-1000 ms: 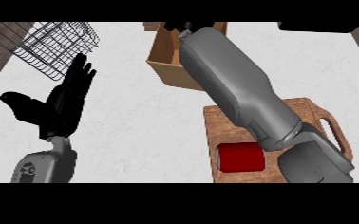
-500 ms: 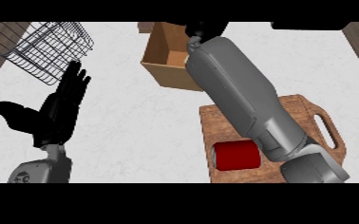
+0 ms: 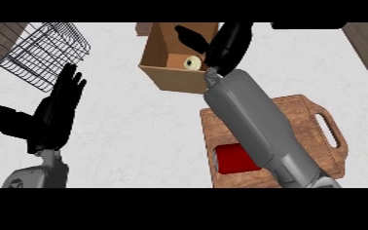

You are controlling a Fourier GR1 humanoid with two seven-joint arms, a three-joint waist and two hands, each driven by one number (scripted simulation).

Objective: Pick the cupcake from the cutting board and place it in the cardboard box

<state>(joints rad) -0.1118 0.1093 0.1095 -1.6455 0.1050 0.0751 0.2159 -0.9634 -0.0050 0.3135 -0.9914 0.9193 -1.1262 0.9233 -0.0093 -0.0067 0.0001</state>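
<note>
Lying now in cardboard box [image 3: 167, 73], cupcake [image 3: 191, 63]

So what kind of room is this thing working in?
Most likely a kitchen counter: a wooden cutting board with a handle lies on a pale worktop, beside a wire basket like a dish rack, and a cardboard box.

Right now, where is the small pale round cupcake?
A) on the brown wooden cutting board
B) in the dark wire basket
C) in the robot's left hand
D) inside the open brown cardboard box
D: the small pale round cupcake shows inside the open brown cardboard box, beside the black right hand above the box.
</note>
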